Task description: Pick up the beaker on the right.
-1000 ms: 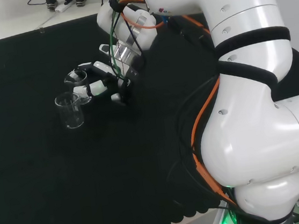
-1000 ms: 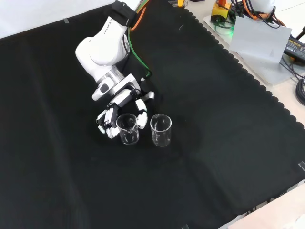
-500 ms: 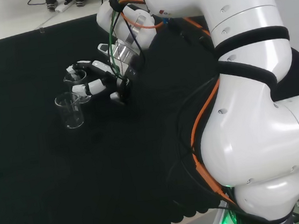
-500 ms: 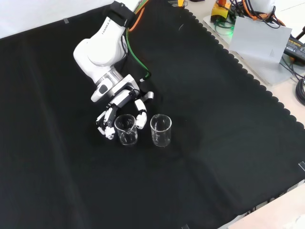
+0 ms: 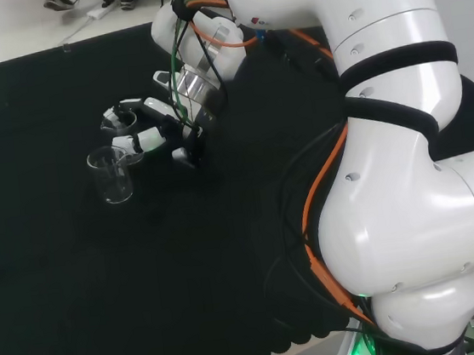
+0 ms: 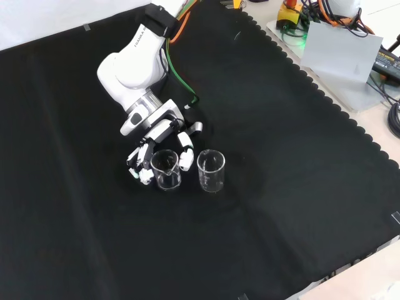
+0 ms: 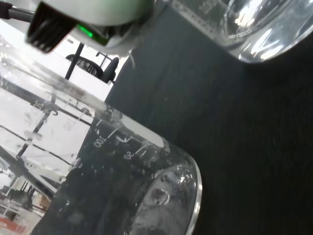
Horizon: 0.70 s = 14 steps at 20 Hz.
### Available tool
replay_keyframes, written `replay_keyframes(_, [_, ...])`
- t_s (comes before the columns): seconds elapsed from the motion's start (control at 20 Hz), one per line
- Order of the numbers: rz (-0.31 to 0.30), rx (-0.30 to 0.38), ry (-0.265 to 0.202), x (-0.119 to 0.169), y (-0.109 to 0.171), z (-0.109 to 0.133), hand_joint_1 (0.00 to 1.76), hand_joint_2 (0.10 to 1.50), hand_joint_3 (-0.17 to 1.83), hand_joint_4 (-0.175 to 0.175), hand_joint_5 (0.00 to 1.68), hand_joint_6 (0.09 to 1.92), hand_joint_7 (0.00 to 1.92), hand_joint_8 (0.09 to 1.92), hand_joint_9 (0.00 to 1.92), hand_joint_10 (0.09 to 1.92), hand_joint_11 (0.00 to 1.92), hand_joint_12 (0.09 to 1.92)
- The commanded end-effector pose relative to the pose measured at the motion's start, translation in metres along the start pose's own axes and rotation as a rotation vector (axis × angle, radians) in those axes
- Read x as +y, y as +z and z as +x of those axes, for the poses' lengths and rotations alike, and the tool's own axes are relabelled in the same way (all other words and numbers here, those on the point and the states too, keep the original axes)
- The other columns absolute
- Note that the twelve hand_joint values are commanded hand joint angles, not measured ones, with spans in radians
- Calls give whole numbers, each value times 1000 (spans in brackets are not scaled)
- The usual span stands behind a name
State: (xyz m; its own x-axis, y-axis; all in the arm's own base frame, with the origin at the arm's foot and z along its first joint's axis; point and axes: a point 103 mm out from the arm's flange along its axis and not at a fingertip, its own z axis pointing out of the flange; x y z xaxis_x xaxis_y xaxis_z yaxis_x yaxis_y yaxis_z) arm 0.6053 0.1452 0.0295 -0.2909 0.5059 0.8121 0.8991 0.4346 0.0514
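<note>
Beaker (image 6: 165, 170) upright on the black cloth (image 6: 281, 206) of the bench, mouth up, long axis vertical, left of the middle in the front view. Clear glass, with printed marks on its wall in the wrist view (image 7: 122, 186). In the head view, farther off of two (image 5: 121, 122).

Clasped by the hand (image 6: 156, 140), which comes down from the view's top: fingers (image 6: 140, 170) curled round the left side, thumb (image 6: 185, 156) bent against the right side. Cannot tell whether the base rests on the cloth or hangs just above it.

Second beaker (image 6: 210, 170) just to the right in the front view, also upright, same build, close to the thumb but apart from it. Nearer and a little left in the head view (image 5: 112, 174). Base large and close in the wrist view (image 7: 254, 24). Stands as the one thing hard by on that side.

White arm link (image 6: 134, 62) slanting up and back from the hand, with orange and green cables (image 6: 175, 56) along it.

Bare cloth wide open to the left, below and to the lower right in the front view. Scalloped cloth edge (image 6: 325, 100) well off at the right, with a grey plate (image 6: 340, 53) and cables beyond it. Far edge of the cloth, in the head view, well beyond the two beakers.
</note>
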Motion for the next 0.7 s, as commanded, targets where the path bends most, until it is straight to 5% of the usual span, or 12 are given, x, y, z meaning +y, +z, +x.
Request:
replay_keyframes(0.05, [-51,-3,17,1,-5,1,990,596,669,37,770,875,750,550,780,504,179,1335])
replay_keyframes(0.15, [-79,-17,27,2,-8,3,1041,762,496,129,998,866,925,547,908,498,294,1324])
replay_keyframes(0.25, [-101,-42,31,2,-12,6,1088,770,478,164,1162,743,1213,495,1147,463,550,1232])
replay_keyframes(0.4, [-146,-73,34,2,-22,10,1147,718,514,84,1308,544,1550,357,1457,359,1001,981])
replay_keyframes(0.7, [-180,-114,9,-1,-47,15,1161,715,489,80,1361,441,1674,256,1573,273,1159,878])
